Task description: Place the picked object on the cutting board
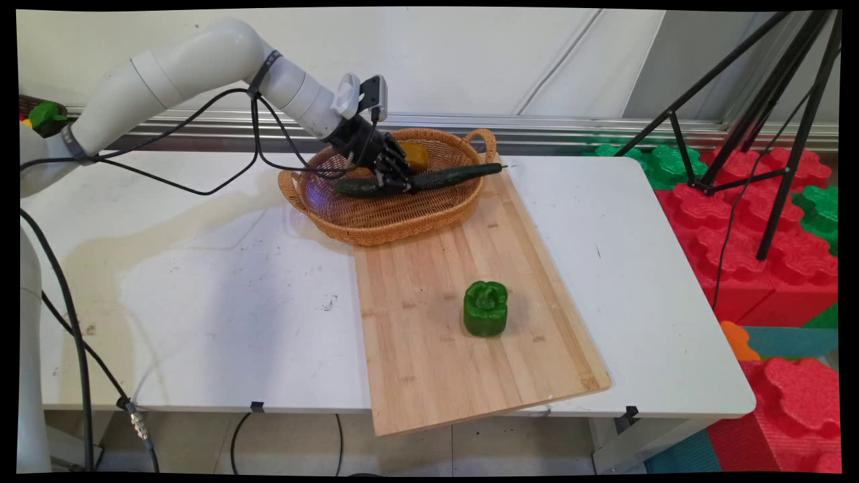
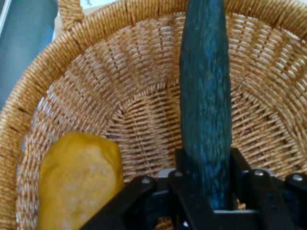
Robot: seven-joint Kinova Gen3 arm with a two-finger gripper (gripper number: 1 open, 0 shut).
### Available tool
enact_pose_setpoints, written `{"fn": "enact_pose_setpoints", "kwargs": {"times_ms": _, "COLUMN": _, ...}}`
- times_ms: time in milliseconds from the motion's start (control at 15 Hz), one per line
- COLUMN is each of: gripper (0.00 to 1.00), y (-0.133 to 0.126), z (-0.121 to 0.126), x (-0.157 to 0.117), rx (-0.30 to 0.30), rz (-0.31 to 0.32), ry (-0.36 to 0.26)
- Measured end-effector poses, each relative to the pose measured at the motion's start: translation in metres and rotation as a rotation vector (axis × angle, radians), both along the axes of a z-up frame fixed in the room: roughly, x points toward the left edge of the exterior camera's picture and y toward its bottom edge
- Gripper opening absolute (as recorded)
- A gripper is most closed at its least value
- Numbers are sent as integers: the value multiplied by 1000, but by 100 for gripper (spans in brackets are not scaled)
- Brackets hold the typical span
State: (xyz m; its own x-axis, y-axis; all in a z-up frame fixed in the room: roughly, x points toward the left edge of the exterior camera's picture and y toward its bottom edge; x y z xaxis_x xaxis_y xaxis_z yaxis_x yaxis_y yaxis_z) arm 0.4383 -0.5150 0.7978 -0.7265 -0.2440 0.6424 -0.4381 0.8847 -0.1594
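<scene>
The gripper (image 1: 394, 180) is inside the basket (image 1: 376, 225), clamped on the cucumber (image 1: 443, 178) with one finger on each side of it. The cucumber lies nearly level, its left end over the left part of the basket and its right end sticking out past the basket's right rim, over the far end of the board (image 1: 436, 315). In the hand view the cucumber (image 2: 205, 96) runs straight away from the fingers (image 2: 189, 191) toward the woven wall (image 2: 96, 62), above the basket floor. A yellow vegetable (image 1: 415, 154) sits in the basket just behind the gripper, close to the far rim; in the hand view it (image 2: 76, 182) lies beside the fingers, apart from the cucumber.

The basket rests on the far left corner of the board, partly on the table (image 1: 188, 282). A green pepper (image 1: 485, 308) stands upright near the middle of the board, well apart from the basket, with bare board all round it. The board's near end juts past the table's near edge. A black tripod (image 1: 758, 100) stands right of the table.
</scene>
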Motion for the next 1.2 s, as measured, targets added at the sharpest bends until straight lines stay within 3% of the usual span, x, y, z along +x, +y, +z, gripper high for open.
{"fn": "enact_pose_setpoints", "kwargs": {"times_ms": 533, "gripper": 0, "y": 6, "z": 26, "x": 10, "rx": -17, "rz": -15, "ry": 20}}
{"fn": "enact_pose_setpoints", "kwargs": {"times_ms": 1200, "gripper": 0, "y": 41, "z": 96, "x": 33, "rx": -28, "rz": 10, "ry": 131}}
